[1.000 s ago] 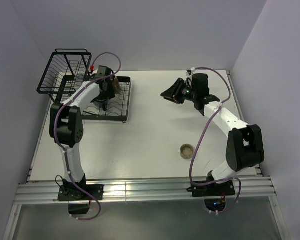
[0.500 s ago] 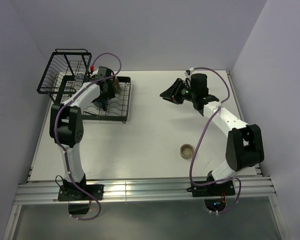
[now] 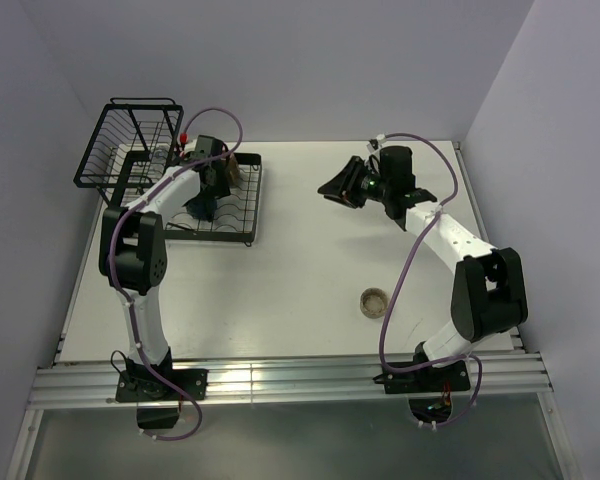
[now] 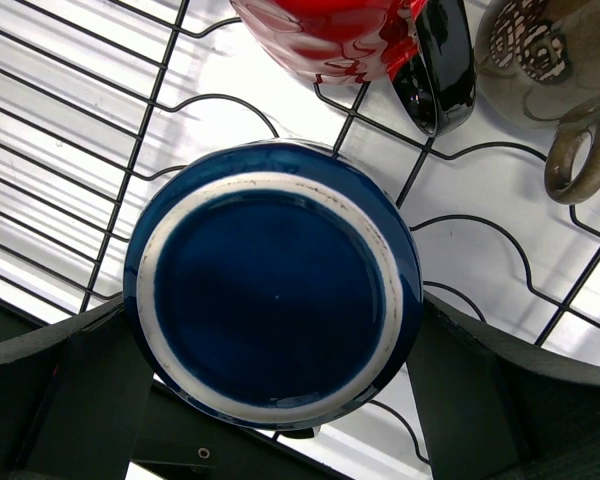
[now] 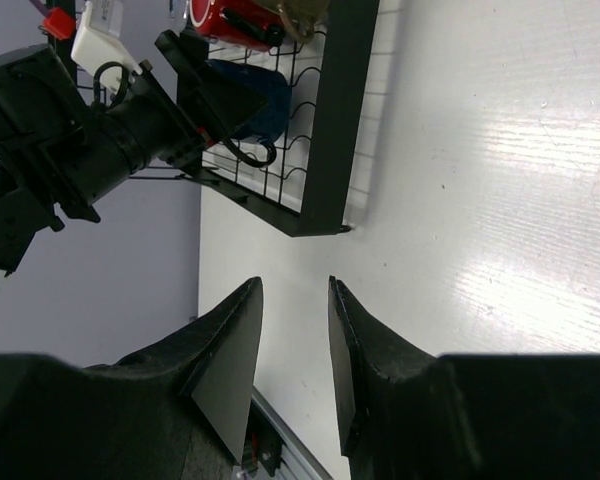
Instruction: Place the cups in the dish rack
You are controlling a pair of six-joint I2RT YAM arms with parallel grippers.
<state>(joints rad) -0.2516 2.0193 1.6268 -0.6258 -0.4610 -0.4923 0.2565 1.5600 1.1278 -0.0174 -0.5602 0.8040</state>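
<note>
Left wrist | left jaws spread astride upturned dark blue mug (image 4: pixel 277 290) | right jaws parted, empty

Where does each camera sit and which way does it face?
Top external: above and behind the bases, looking down on the table; left arm and right arm whole, dish rack far left, low beige cup front right.
Left wrist: looks straight down at the upturned dark blue mug on the rack, red mug and tan cup beyond; own fingers flank the mug.
Right wrist: looks past the open right end effector across the table at the rack.
Shared: all three show the dark blue mug.
</note>
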